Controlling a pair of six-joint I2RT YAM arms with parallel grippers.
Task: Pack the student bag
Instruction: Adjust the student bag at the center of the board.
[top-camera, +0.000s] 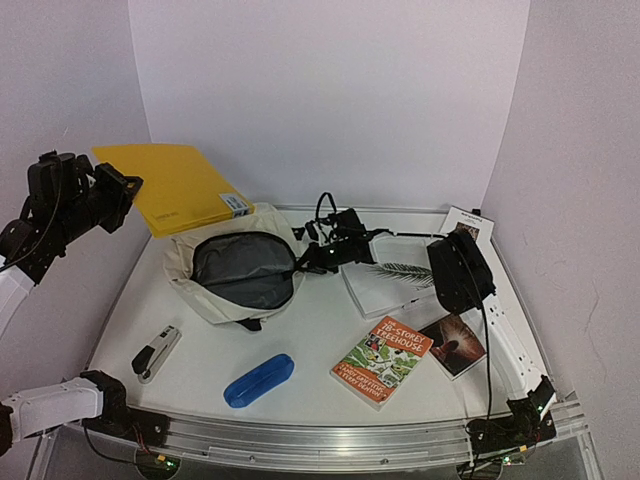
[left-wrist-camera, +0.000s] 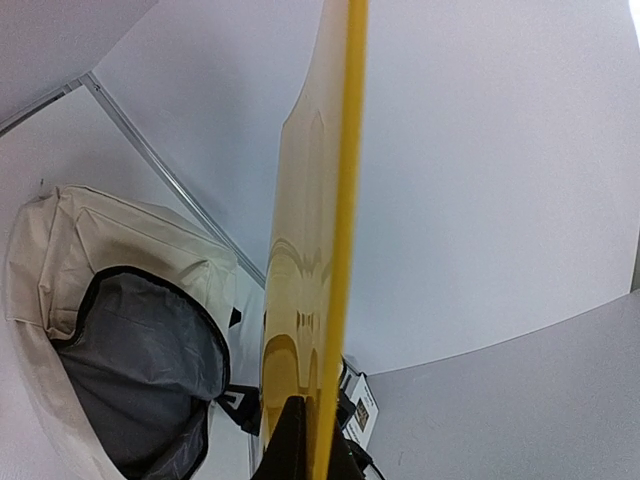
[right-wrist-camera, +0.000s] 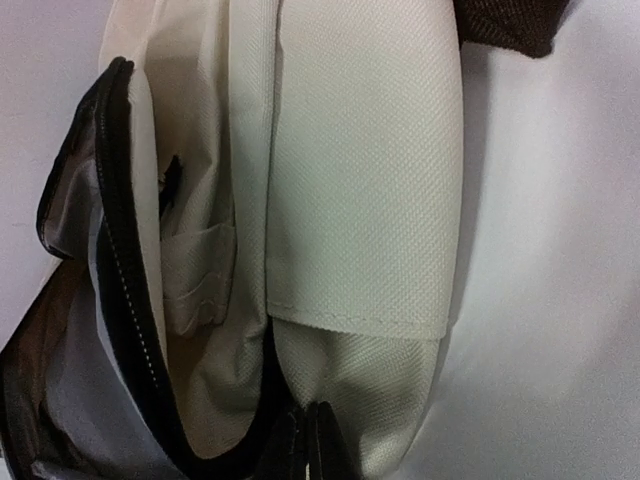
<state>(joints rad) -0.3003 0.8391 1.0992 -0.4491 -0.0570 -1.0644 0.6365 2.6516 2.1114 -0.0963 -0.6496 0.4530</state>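
Observation:
The student bag (top-camera: 235, 270), cream with a dark lining, lies open at the back left of the table. My right gripper (top-camera: 300, 264) reaches in from the right and is shut on the bag's rim by the black zipper. In the right wrist view the fingertips (right-wrist-camera: 308, 440) pinch cream fabric of the bag (right-wrist-camera: 350, 180). My left gripper (top-camera: 133, 195) holds a yellow folder (top-camera: 175, 185) in the air at the back left, above the bag's far side. In the left wrist view the folder (left-wrist-camera: 340, 200) is edge-on between the shut gripper (left-wrist-camera: 312, 445), with the bag (left-wrist-camera: 60, 260) below to the left.
A blue pencil case (top-camera: 259, 380) and a stapler (top-camera: 157, 353) lie near the front. An orange-and-green book (top-camera: 382, 360), a dark booklet (top-camera: 455, 343) and a white book (top-camera: 385, 282) lie on the right, under the right arm. A small card (top-camera: 468, 224) stands at the back right.

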